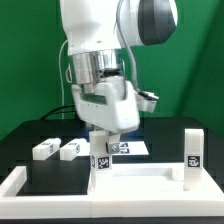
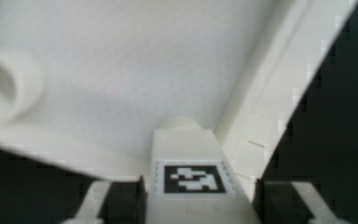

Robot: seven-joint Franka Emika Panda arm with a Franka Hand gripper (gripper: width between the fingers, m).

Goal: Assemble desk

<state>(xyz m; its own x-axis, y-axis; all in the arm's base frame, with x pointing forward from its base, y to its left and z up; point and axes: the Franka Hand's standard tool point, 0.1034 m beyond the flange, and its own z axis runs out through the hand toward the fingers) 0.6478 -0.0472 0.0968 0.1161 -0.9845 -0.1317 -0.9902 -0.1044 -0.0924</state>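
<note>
End effector [image 2: 190, 192] gripping leg [image 2: 192, 160] | square marker [image 2: 195, 179], no readable text

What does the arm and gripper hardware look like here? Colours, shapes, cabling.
The arm has glossy white rounded shells with a dark grey joint cap at the top. A ribbed silver metal collar sits at the wrist, with thin cables looping beside it. The gripper has a boxy white body; its fingers show mainly black in the wrist view.
</note>
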